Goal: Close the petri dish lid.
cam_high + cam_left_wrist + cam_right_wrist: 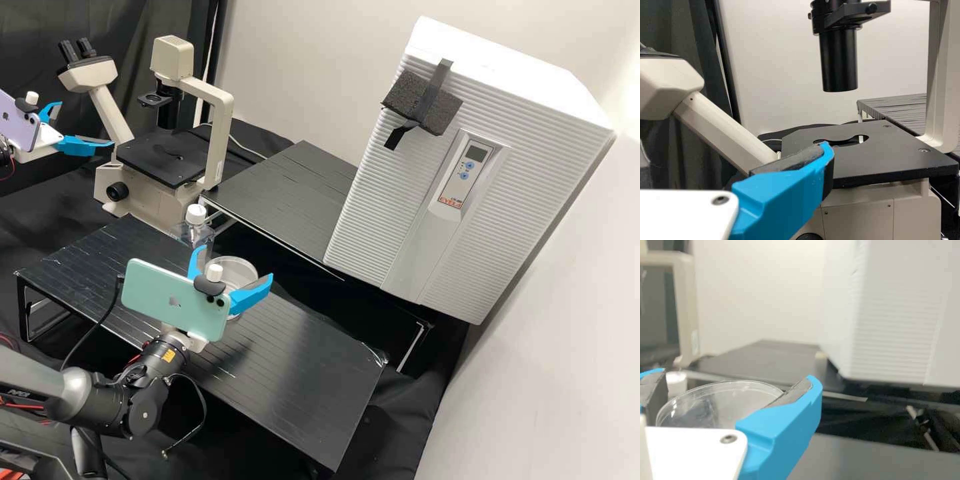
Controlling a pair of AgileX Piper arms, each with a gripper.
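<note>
In the high view my right gripper [235, 264] is above the black bench [293, 360], its fingers spread around the clear round petri dish lid [235, 268]. Part of a clear dish [233, 315] shows below it, mostly hidden by finger and phone. Seen in the right wrist view, the lid [735, 402] lies between the two pads of my right gripper [732, 376], its rim against them. My left gripper [85, 124] hangs at the far left beside the microscope, open and holding nothing. From the left wrist view, one finger of my left gripper [732, 143] stands before the microscope stage.
A capped clear bottle [195, 233] stands just behind the lid. The microscope [143, 193] is at the back left, near a second black table [287, 193]. A large white ribbed appliance [373, 193] stands at the back right.
</note>
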